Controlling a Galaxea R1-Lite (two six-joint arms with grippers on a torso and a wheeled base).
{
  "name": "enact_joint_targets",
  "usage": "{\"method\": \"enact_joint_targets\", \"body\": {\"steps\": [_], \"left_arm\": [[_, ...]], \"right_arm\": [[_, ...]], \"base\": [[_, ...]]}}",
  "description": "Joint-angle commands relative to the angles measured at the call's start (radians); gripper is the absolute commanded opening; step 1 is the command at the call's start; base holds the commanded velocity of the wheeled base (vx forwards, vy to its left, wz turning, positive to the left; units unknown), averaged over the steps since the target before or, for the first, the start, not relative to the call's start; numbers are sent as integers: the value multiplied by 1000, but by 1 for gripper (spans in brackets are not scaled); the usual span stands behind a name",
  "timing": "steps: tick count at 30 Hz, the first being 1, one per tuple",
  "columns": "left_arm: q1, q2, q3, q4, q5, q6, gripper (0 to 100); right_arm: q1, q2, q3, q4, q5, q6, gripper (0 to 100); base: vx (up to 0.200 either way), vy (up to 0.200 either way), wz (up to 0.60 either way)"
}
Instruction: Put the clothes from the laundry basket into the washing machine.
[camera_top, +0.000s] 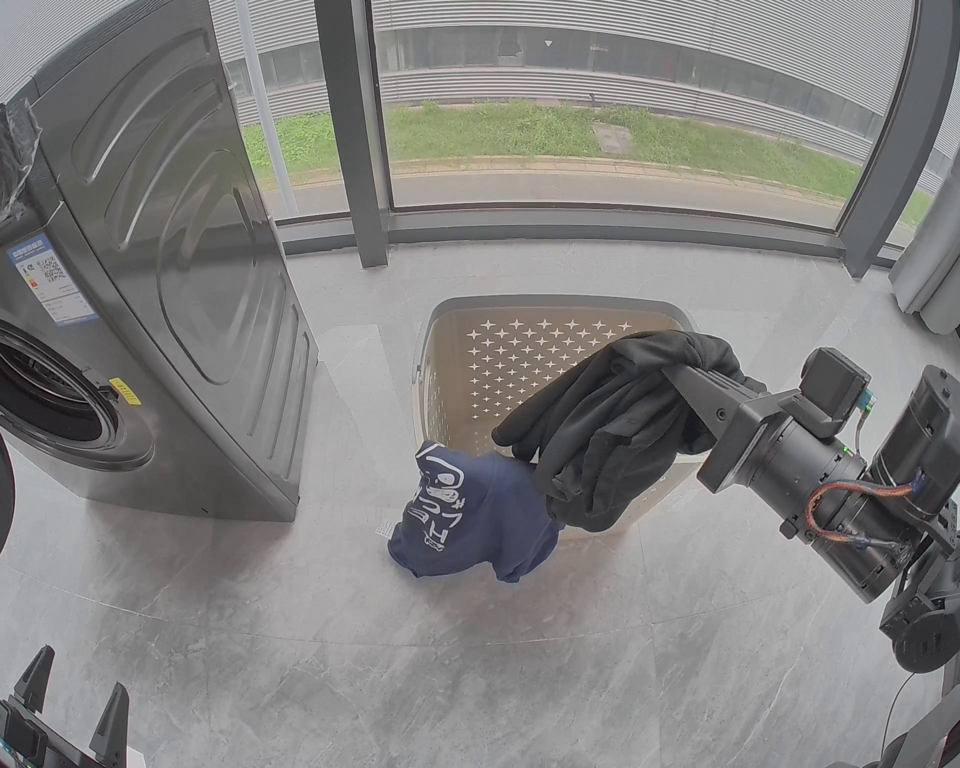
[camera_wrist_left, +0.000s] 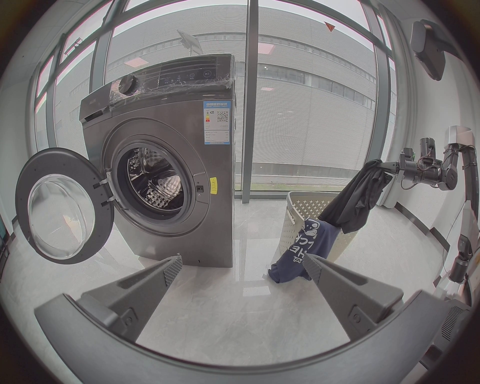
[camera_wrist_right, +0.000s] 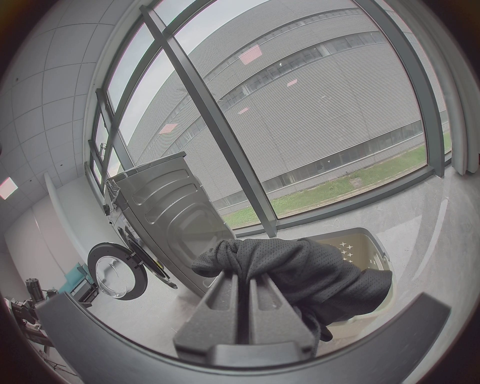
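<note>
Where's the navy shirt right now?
In the head view, centre: the navy shirt hangs over the laundry basket's near rim, down its outside toward the floor, just left of the black garment held up by the right gripper.

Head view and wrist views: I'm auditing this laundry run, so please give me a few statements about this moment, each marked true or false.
The right gripper is shut on the black garment. True.
The washing machine has its door closed. False: the door stands open.
The navy garment hangs over the rim of the laundry basket toward the floor. True.
The left gripper holds a garment. False: it is open and empty.
</note>
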Motion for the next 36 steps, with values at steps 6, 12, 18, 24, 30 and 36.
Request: {"method": "enact_joint_targets", "body": {"steps": [6, 12, 18, 24, 30, 36], "left_arm": [[0, -15, 16, 0, 0, -2, 100], [0, -15, 16, 0, 0, -6, 100], [0, -15, 16, 0, 0, -6, 100], [0, -15, 16, 0, 0, -6, 100], [0, -15, 16, 0, 0, -6, 100], [0, -15, 16, 0, 0, -6, 100]], "right_arm": [[2, 1, -9, -5, 1, 1, 0], [2, 5, -9, -8, 1, 1, 0], [0, 4, -8, -8, 1, 3, 0], [2, 1, -8, -8, 1, 1, 0], [0, 1, -6, -8, 1, 3, 0], [2, -1, -2, -8, 2, 3, 0]], "base": [[-67, 0, 0], [0, 33, 0], [0, 200, 0], [0, 200, 0], [0, 200, 0], [0, 67, 0]]}}
